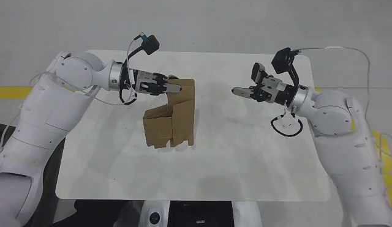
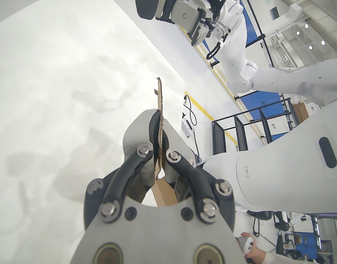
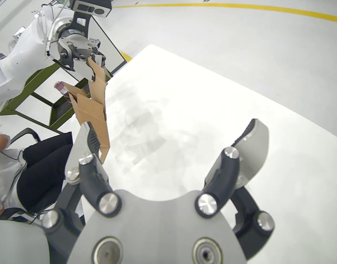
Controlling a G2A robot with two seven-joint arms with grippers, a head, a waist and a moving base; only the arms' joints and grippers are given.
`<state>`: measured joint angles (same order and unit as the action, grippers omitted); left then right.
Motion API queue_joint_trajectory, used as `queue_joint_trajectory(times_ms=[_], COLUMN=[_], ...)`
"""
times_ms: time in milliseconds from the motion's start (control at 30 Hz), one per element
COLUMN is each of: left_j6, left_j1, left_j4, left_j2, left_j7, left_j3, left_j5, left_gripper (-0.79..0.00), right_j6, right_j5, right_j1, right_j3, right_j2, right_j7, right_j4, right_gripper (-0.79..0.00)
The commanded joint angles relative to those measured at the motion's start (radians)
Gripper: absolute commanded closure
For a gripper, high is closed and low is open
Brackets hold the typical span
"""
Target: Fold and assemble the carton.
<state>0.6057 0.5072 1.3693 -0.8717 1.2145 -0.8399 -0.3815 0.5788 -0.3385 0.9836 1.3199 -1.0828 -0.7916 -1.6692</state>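
A brown cardboard carton, partly unfolded with its flaps loose, is held in the air above the white table, left of its middle. My left gripper is shut on the carton's upper edge; in the left wrist view the thin cardboard edge is pinched between the pads. My right gripper hangs open above the table, well to the right of the carton and apart from it. The right wrist view has the carton beyond one open finger, held by the left gripper.
Bare table top lies between the carton and my right gripper and along the front edge. A yellow floor line runs past the table's left side. A green frame stands beyond the left table edge.
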Motion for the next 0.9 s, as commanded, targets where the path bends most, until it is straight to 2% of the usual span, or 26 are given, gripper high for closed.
queue_joint_trajectory(times_ms=[0, 200, 500, 533, 567, 633, 667, 733, 767, 867], left_j6=[0.001, -0.006, -0.010, -0.008, -0.005, 0.002, 0.006, 0.014, 0.018, 0.025], left_j1=[0.001, -0.005, -0.024, -0.025, -0.026, -0.028, -0.029, -0.033, -0.034, -0.038], left_j4=[0.006, 0.014, 0.014, 0.013, 0.011, 0.004, 0.001, -0.004, -0.007, -0.014], left_j2=[0.002, 0.002, -0.008, -0.009, -0.010, -0.012, -0.013, -0.015, -0.016, -0.020], left_j7=[-0.001, 0.006, 0.010, 0.008, 0.004, -0.002, -0.006, -0.014, -0.018, -0.025], left_j3=[0.003, 0.012, 0.038, 0.041, 0.044, 0.047, 0.049, 0.051, 0.053, 0.058], left_j5=[-0.006, -0.071, -0.160, -0.163, -0.167, -0.172, -0.172, -0.169, -0.166, -0.160], left_gripper=[0.000, 0.000, 0.000, 0.000, 0.000, 0.000, 0.000, 0.000, 0.000, 0.000], right_j6=[0.023, 0.133, 0.247, 0.255, 0.261, 0.267, 0.269, 0.273, 0.271, 0.273], right_j5=[0.041, 0.171, 0.333, 0.346, 0.356, 0.370, 0.376, 0.389, 0.395, 0.409], right_j1=[-0.032, -0.131, -0.254, -0.265, -0.275, -0.291, -0.297, -0.309, -0.315, -0.331], right_j3=[-0.043, -0.181, -0.366, -0.380, -0.393, -0.413, -0.423, -0.444, -0.454, -0.477], right_j2=[-0.004, -0.022, -0.061, -0.065, -0.068, -0.073, -0.076, -0.080, -0.082, -0.088], right_j7=[-0.032, -0.110, -0.154, -0.156, -0.159, -0.164, -0.167, -0.176, -0.179, -0.177], right_j4=[0.028, 0.127, 0.243, 0.253, 0.264, 0.283, 0.290, 0.301, 0.304, 0.321], right_gripper=[-0.785, -0.785, -0.785, -0.757, -0.659, -0.600, -0.542, -0.499, -0.391, -0.336])
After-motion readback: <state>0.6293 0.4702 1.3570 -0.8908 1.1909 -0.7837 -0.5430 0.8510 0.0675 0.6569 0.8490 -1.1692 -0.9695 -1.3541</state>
